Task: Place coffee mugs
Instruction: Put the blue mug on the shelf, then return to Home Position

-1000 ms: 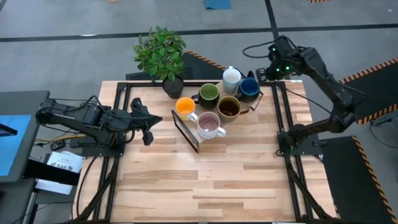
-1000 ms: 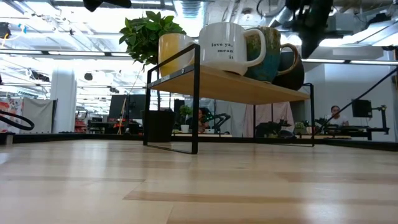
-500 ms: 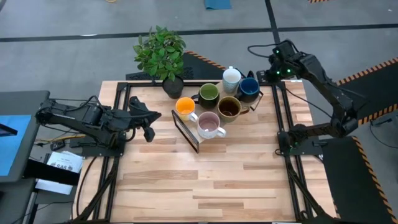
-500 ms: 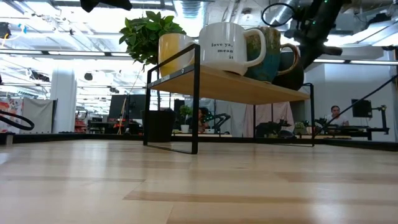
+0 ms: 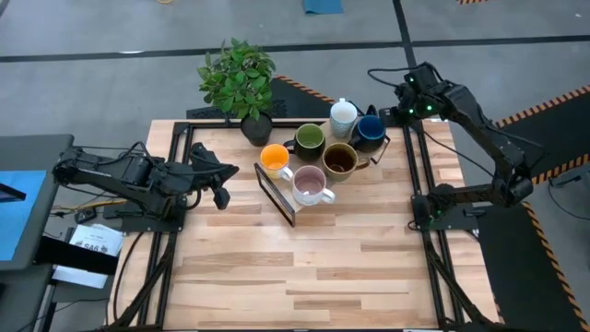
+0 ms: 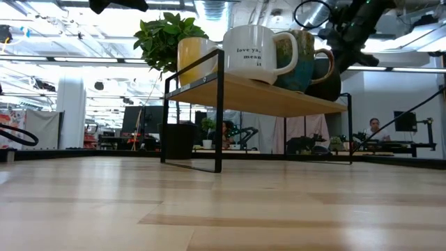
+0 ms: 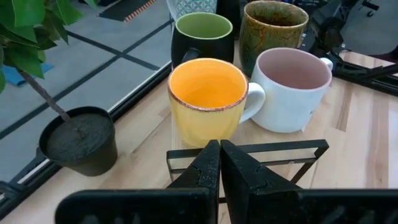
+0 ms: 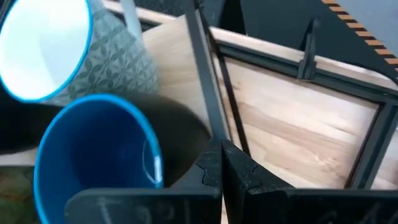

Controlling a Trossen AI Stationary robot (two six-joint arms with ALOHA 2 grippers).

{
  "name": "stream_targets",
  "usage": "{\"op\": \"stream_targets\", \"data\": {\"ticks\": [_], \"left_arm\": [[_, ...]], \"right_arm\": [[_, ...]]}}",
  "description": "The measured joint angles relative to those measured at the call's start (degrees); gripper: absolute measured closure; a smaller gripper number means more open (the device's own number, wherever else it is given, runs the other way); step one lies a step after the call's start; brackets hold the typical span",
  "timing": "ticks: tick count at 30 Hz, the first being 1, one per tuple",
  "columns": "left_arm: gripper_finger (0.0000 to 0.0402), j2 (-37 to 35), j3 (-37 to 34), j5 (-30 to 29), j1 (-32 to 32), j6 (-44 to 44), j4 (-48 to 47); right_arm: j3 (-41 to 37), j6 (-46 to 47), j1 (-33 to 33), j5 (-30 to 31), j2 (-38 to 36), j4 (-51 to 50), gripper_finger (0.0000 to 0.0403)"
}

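Six mugs stand on a low wooden rack with a black frame (image 6: 265,97) at the table's far middle: orange (image 5: 275,159), pale pink (image 5: 310,184), brown-olive (image 5: 339,159), dark green (image 5: 309,137), white (image 5: 343,114) and dark blue (image 5: 370,130). My right gripper (image 5: 392,111) is shut and empty, raised just right of the blue mug (image 8: 93,149). My left gripper (image 5: 219,184) is shut and empty at the table's left, pointing at the orange mug (image 7: 208,99).
A dark pot with a green plant (image 5: 241,83) stands at the table's far edge, left of the rack. The rack's black frame edge (image 7: 249,152) lies between my left gripper and the mugs. Bare wood fills the near half of the table (image 5: 304,267).
My right gripper has come down a little, staying beside the blue mug. The mugs have stayed in place.
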Motion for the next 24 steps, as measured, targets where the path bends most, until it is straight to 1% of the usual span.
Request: {"op": "stream_targets", "data": {"ticks": [4,8,9,11,15,19,22,24], "left_arm": [[0.0401,0.0,0.0,0.0,0.0,0.0,0.0],[0.0401,-0.4,0.1,0.0,0.0,1.6,1.8],[0.0402,-0.7,0.4,0.1,0.0,2.5,2.8],[0.0401,-1.2,1.4,0.9,0.0,4.9,5.2],[0.0402,-3.2,1.7,3.5,0.0,11.3,8.7],[0.0402,-6.1,1.3,4.2,0.0,15.1,9.1],[0.0401,-10.1,-1.1,10.7,0.4,19.7,10.9],[0.0402,-13.4,-4.8,17.3,2.4,23.4,17.5]], "right_arm": [[0.0,0.0,-0.2,0.9,-0.5,0.2,0.0387],[1.3,0.6,-1.0,1.0,-4.0,3.5,0.0386],[1.9,0.6,-0.9,0.6,-5.2,4.4,0.0386],[2.5,0.6,0.0,-2.0,-7.6,6.4,0.0385],[2.5,0.6,3.8,-7.8,-12.7,10.8,0.0384],[2.6,-0.4,10.4,-8.5,-16.6,12.7,0.0384],[2.6,0.0,16.0,-8.2,-18.3,14.1,0.0384],[2.6,0.7,19.5,-8.3,-18.8,15.4,0.0384]]}}
